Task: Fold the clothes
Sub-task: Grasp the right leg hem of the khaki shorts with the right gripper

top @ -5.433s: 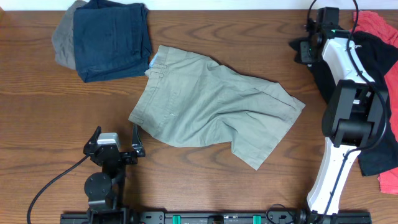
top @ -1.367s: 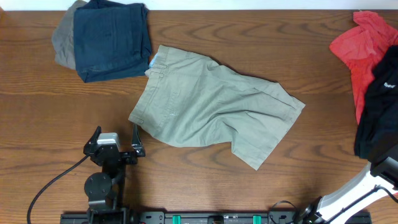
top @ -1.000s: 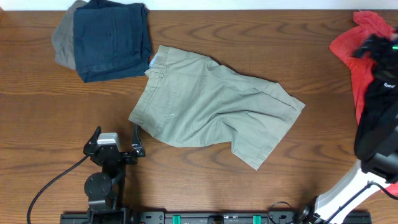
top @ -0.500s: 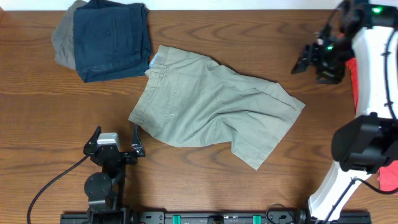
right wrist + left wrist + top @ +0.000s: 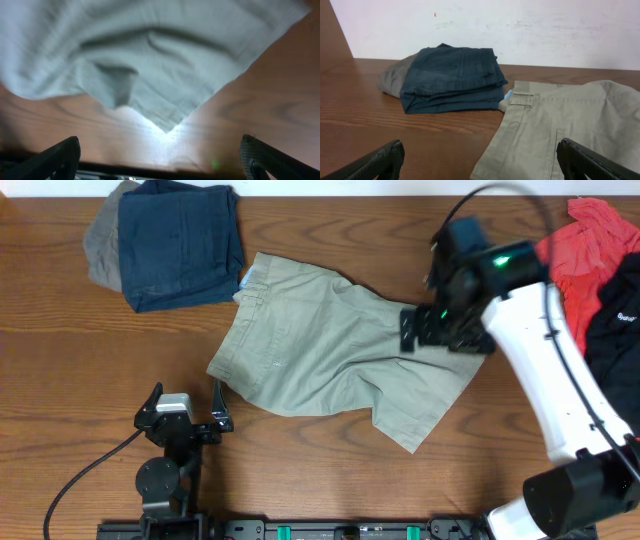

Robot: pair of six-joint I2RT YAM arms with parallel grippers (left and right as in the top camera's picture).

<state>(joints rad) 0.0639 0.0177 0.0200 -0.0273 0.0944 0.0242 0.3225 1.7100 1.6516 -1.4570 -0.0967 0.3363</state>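
1. The shorts lie spread flat mid-table, waistband nearest the navy garment.
2. The right gripper is above one leg hem, jaws wide apart and empty. Its wrist view is blurred.
3. Overhead, the right arm hides part of that leg.
4. The left gripper is wide open and empty, with only its tips in frame.

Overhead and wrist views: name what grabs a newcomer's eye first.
The pale khaki shorts lie spread and rumpled mid-table, unfolded. The white right arm reaches over their leg end, its pincer wide open above the hem. A folded navy garment sits at the far-left corner.
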